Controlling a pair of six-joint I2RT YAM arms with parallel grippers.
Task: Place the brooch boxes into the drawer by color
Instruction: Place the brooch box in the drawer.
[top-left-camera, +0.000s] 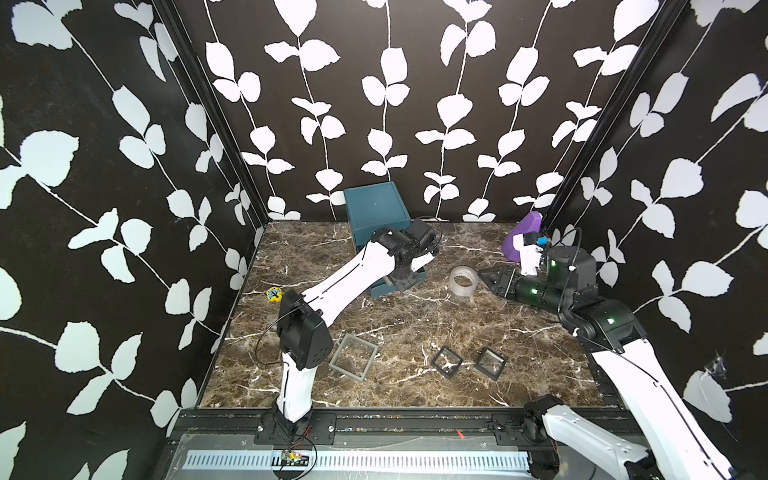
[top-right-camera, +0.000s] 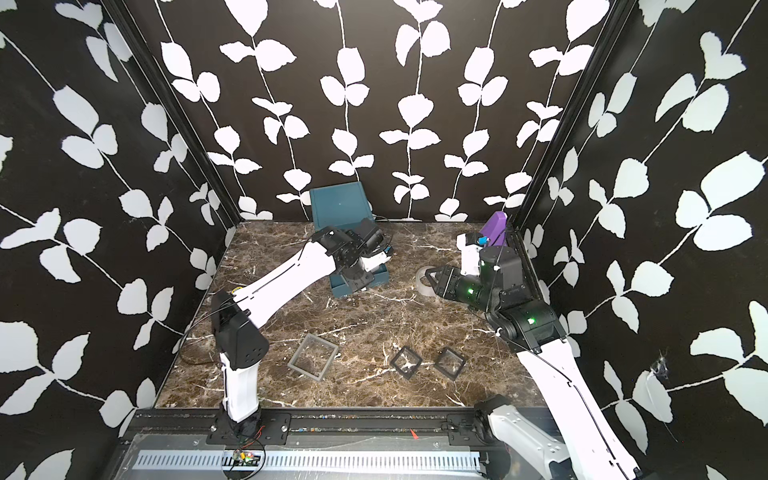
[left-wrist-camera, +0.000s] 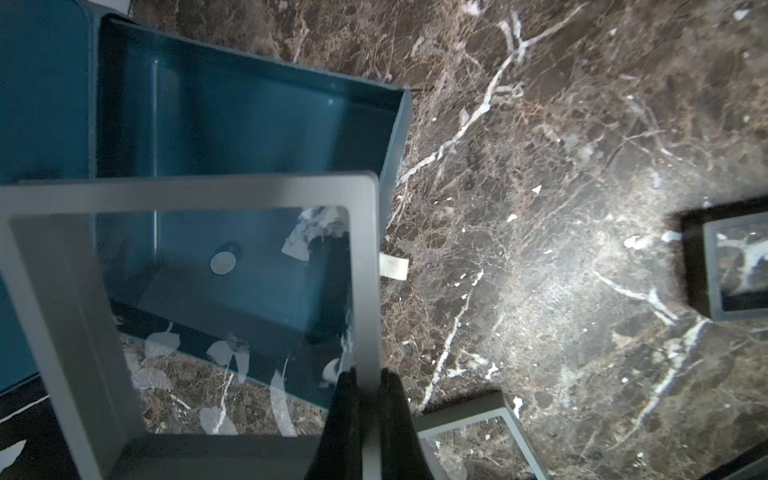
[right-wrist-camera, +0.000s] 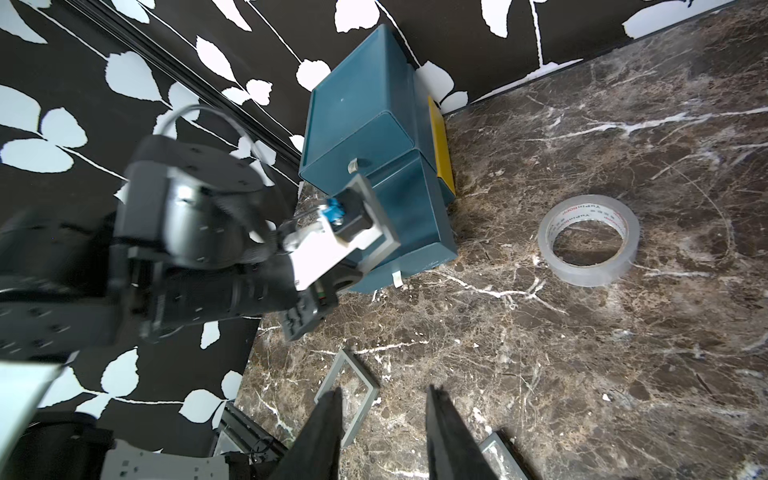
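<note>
Left wrist view | grey brooch box (left-wrist-camera: 365, 270) is pinched at its frame edge by the left gripper (left-wrist-camera: 368, 374), so it hangs tilted over the pulled-out teal drawer (left-wrist-camera: 397, 137), judged ready for release | right gripper (right-wrist-camera: 384, 390) is spread, empty.

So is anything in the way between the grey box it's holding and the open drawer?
No, nothing I can see. The left gripper holds the grey box right over the open drawer, and no other box shows inside it.
</note>
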